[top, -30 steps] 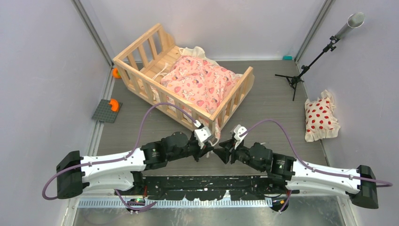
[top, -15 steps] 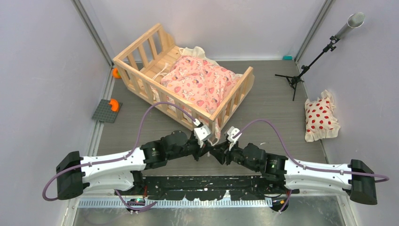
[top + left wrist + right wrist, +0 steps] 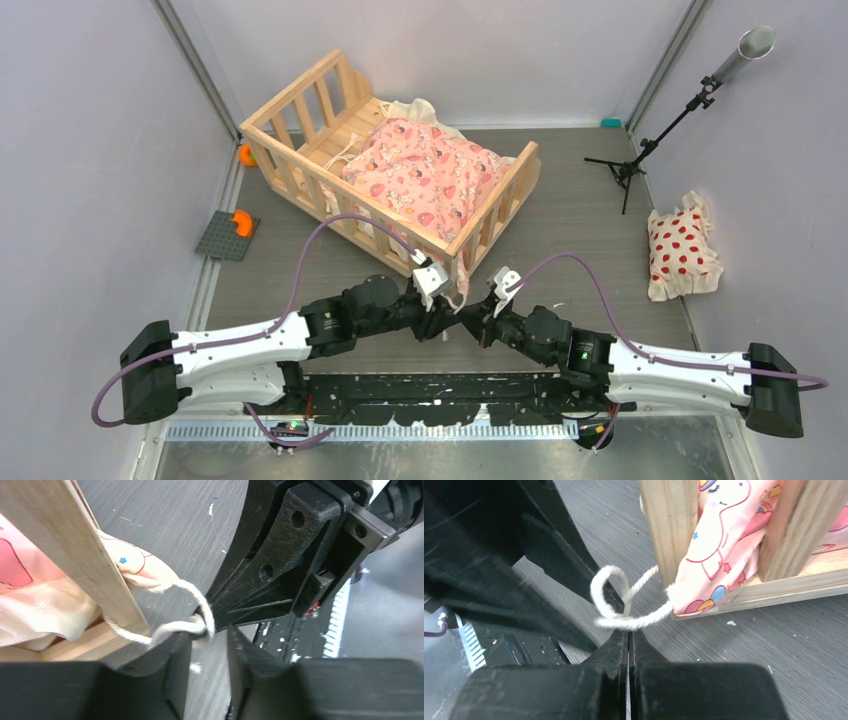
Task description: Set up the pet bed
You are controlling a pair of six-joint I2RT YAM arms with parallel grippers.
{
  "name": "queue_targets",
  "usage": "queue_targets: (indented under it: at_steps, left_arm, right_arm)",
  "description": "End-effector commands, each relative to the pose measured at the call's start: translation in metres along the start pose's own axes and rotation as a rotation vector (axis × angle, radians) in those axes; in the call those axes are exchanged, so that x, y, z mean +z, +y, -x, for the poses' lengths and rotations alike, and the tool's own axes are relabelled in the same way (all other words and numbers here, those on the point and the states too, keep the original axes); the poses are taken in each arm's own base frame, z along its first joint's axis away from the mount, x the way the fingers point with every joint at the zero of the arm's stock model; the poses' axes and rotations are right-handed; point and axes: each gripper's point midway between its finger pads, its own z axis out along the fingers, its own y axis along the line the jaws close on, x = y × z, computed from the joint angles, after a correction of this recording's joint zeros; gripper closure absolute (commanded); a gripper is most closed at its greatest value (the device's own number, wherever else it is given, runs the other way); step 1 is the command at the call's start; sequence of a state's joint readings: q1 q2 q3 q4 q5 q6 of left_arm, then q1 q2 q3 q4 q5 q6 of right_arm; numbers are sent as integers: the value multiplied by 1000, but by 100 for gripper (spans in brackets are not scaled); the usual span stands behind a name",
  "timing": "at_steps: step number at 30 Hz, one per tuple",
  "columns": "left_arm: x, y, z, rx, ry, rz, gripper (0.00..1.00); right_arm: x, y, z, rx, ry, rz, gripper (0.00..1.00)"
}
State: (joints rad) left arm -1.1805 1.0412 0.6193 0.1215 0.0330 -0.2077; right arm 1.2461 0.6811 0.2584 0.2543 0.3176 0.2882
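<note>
- The right gripper [image 3: 629, 641] has its jaws pressed flat together, with no gap between them. Their tips sit right at the cream tie [image 3: 646, 620], just where its small loop crosses over. I cannot tell whether a strand is actually nipped between them.
- The left gripper [image 3: 210, 640] has its jaws a little apart, and a strip of the grey worktop [image 3: 165, 520] shows through the gap. The tie lies against the tip of one finger [image 3: 182, 652], outside the gap and not pinched.
- From above, the two grippers meet nose to nose, low over the worktop, just outside the near corner of the pet bed [image 3: 290, 92].
- The tie comes off a corner of the pink cushion [image 3: 425, 180] that pokes out between the slats beside the corner post [image 3: 669, 525]. Strands reach the loop from either side of that post.
- The pet bed stands on the worktop toward the far left, set at an angle. The cushion lies inside it over the right-hand part, and bare planks show at the left end.
- The cushion's print is cartoon unicorns with small stars, and strawberries and rainbows are also clear enough to make out.
- A white pillow with red dots [image 3: 682, 250] lies at the far right edge of the worktop, well apart from the bed.
</note>
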Motion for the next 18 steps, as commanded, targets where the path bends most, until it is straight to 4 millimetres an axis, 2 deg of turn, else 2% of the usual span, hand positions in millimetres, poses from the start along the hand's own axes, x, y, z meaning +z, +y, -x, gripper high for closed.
queue_targets:
  at_steps: [1, 5, 10, 14, 18]
  left_arm:
    - [-2, -8, 24, -18, -68, -37, 60]
    - [-6, -7, 28, -19, -83, -32, 50]
    - [-10, -6, 26, -12, -74, -24, 48]
    - [-13, 1, 15, -10, -56, 6, 49]
    - [-14, 22, -10, -10, -23, 105, 47]
  right_arm:
    - [-1, -5, 21, 44, -73, -42, 99]
    - [-2, -15, 16, 56, -39, -106, 99]
    - [-4, -24, 6, 97, 7, -171, 99]
    - [-7, -26, 5, 124, 20, -188, 99]
    - [-10, -25, 10, 150, 3, -190, 99]
